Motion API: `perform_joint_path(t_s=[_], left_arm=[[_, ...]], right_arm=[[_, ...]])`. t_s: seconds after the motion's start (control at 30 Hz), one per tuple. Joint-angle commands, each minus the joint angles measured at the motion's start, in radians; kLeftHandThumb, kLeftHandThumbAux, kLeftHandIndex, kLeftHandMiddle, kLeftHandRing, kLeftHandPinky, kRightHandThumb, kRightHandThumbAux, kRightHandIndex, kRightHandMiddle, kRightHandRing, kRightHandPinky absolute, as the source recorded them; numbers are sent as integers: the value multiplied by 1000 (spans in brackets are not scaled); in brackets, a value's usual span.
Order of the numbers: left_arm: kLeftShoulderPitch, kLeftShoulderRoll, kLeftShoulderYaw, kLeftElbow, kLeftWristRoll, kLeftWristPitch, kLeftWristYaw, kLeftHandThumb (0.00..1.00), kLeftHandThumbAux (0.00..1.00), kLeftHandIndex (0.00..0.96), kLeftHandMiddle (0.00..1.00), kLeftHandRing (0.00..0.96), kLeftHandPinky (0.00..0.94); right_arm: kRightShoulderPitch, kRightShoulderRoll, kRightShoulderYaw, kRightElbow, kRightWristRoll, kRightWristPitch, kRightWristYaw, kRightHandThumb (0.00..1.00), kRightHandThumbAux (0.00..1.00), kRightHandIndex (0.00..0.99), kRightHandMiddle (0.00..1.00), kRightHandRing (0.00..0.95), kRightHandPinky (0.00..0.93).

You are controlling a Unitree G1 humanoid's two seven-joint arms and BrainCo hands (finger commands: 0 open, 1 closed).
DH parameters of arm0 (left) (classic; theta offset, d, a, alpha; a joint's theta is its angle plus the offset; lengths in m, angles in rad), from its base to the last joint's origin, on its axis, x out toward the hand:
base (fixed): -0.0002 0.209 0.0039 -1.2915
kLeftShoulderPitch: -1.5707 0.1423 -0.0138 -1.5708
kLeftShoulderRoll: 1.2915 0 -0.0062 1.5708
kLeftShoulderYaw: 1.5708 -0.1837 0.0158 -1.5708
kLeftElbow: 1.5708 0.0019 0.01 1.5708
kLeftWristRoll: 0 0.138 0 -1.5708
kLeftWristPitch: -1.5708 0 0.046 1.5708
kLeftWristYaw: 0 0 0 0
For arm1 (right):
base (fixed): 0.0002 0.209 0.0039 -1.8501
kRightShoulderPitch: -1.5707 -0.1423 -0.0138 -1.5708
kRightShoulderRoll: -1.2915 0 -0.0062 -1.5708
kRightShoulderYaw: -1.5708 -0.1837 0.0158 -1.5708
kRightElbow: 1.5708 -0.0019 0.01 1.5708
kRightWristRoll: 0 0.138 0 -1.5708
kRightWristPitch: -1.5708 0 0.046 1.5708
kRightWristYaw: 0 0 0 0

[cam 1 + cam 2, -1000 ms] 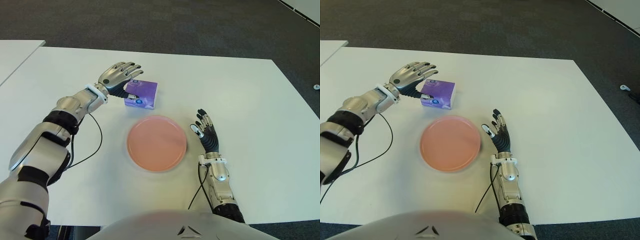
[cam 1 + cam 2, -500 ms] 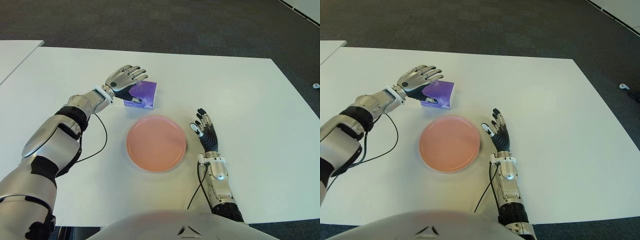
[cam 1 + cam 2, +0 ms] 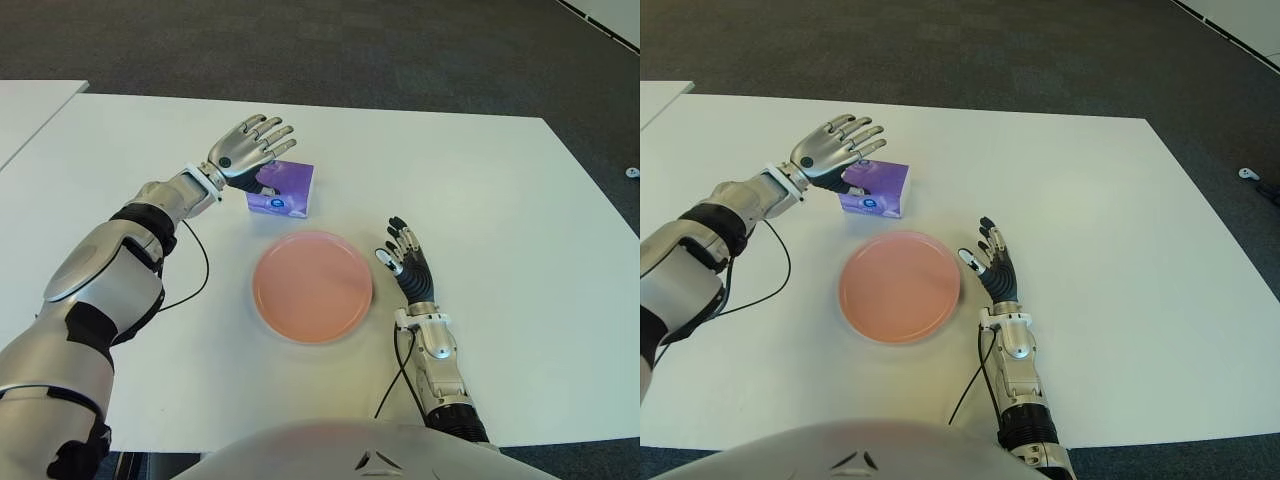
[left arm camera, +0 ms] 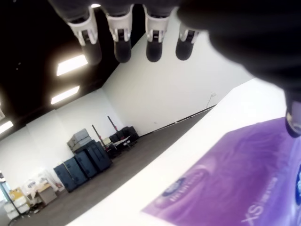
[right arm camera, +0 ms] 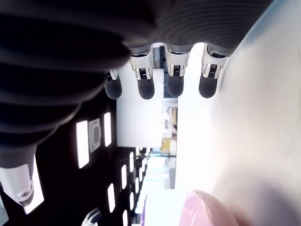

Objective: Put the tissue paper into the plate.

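Beyond the pink plate [image 3: 312, 287], on the white bench [image 3: 500, 190], lies a purple tissue paper pack [image 3: 283, 189], flat and just clear of the plate's far rim. Over the pack's far left edge hangs the left hand [image 3: 247, 150], fingers spread wide and straight, holding nothing; its thumb points down toward the pack's top. Beside the plate's right rim shows the right hand [image 3: 407, 266], fingers extended and loose, holding nothing.

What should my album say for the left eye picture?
Left hand open over the tissue pack, plate empty.
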Motion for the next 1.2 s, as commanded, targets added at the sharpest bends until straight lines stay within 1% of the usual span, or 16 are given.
perform_joint_path(t_s=[0.03,0.2,0.33,0.5,0.7,1.2], left_arm=[[-17,-20,-27,38,17,42,33,28,332,0,0,0,0],[-20,-29,-27,53,1,38,37,30,330,0,0,0,0],[-22,-32,-25,58,-7,26,29,30,329,0,0,0,0],[-23,-36,-22,61,-14,13,18,26,326,0,0,0,0],[-26,-36,-24,64,-15,-2,1,21,321,0,0,0,0],[-22,-43,-5,79,-60,-38,-123,32,322,0,0,0,0]], right_arm=[[99,5,9,146,5,80,14,0,518,0,0,0,0],[91,-2,3,166,9,69,27,0,510,0,0,0,0],[103,-7,2,146,16,82,41,0,509,0,0,0,0],[103,-9,2,147,22,74,53,0,506,0,0,0,0],[105,-11,4,134,15,89,48,0,498,0,0,0,0],[116,-20,10,124,11,76,50,0,501,0,0,0,0]])
